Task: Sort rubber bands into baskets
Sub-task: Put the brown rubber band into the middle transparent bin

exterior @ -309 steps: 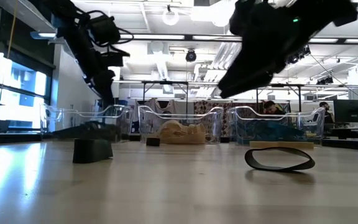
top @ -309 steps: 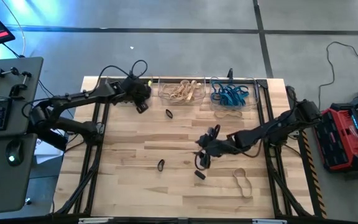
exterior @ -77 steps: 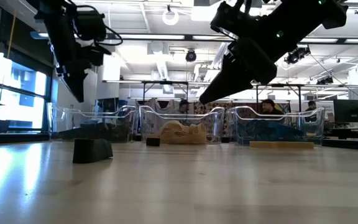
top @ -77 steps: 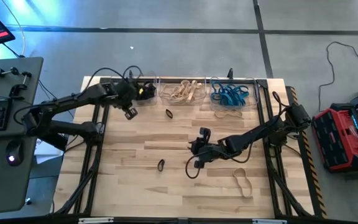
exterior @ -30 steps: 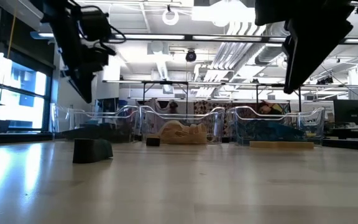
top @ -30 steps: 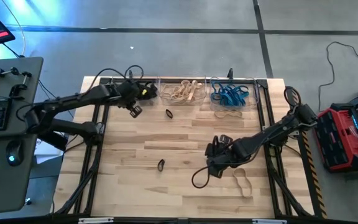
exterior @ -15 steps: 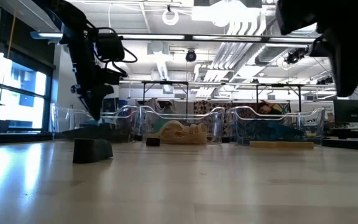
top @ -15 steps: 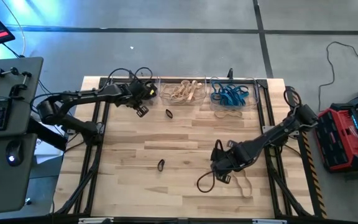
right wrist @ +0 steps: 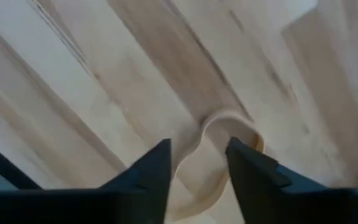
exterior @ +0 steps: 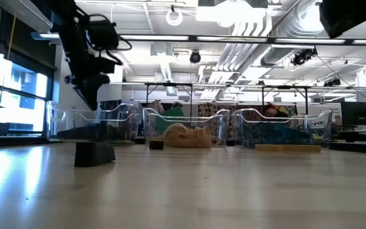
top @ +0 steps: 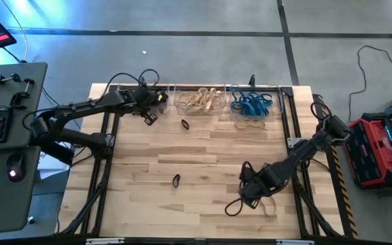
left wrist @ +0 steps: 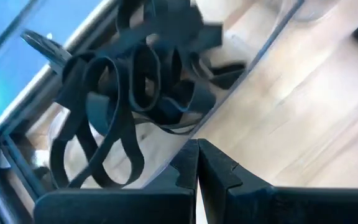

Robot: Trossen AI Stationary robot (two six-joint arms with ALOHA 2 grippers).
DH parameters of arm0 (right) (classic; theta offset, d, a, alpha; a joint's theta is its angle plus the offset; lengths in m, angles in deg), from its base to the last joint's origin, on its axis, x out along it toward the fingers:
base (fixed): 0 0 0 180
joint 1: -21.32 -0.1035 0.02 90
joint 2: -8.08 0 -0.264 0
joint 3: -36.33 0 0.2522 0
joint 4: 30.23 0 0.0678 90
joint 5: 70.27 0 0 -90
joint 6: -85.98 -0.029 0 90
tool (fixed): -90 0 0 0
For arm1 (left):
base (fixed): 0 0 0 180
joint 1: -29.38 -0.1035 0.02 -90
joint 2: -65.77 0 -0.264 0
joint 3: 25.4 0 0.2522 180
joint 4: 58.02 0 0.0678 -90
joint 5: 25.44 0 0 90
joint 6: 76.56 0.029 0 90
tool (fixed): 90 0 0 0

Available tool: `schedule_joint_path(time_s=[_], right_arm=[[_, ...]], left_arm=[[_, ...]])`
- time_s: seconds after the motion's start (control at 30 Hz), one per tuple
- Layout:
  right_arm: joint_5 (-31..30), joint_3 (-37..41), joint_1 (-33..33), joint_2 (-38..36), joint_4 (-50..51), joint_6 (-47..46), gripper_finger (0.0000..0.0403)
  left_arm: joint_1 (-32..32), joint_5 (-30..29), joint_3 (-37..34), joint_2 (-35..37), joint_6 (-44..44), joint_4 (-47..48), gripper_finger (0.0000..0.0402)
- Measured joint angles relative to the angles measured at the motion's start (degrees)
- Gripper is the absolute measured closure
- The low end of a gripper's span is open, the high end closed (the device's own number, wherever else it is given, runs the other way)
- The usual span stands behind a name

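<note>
Right jaws: the right gripper [top: 250,194] sits low over the desk [top: 203,156] near its front right edge, jaws part open with a gap between them, astride a tan rubber band [right wrist: 219,134] lying flat on the wood; whether they touch it cannot be told.
Left jaws: the left gripper [top: 148,117] hangs at the back left of the desk, jaws pressed together and holding nothing, just beside the wall of the left basket [left wrist: 253,59].
Left basket: it holds a heap of black rubber bands [left wrist: 129,87], just ahead of the left jaws.
Other baskets: the middle basket [top: 199,100] holds tan bands, the right basket [top: 253,103] blue ones; both stand along the back edge, well apart from the right jaws.
Loose bands: one black band [top: 185,124] lies near the left jaws; another black band [top: 176,180] lies mid-desk, between the two grippers.
Open room: bare wood spreads between the jaws; the right jaws have little desk left towards the front edge.
View differences: only the right wrist view shows the tan band between the jaws; the low view shows the left arm [exterior: 84,51] above the basket row and a black band [exterior: 94,153] on the desk.
</note>
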Motion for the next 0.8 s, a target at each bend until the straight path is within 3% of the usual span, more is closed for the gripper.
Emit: schedule_joint_path(time_s=[0.23, 0.4, 0.6, 0.8], right_arm=[[1.67, 3.18, -1.99, 0.02, -0.9, -8.02, 0.0172], [5.17, 10.73, -2.13, 0.07, -11.49, -8.29, 0.0164], [3.63, 16.46, -2.13, 0.07, -18.89, -8.27, 0.0222], [3.42, 19.84, -2.13, -0.09, -20.56, -7.22, 0.0349]], left_arm=[[4.37, 0.11, 0.0, 8.09, -2.77, -0.86, 0.0402], [9.84, 0.27, 0.0, 12.78, -4.59, -3.58, 0.0401], [16.67, -0.31, 0.0, 16.58, -5.99, -7.81, 0.0401], [23.58, -0.83, -5.36, 19.3, -6.05, -21.95, 0.0401]])
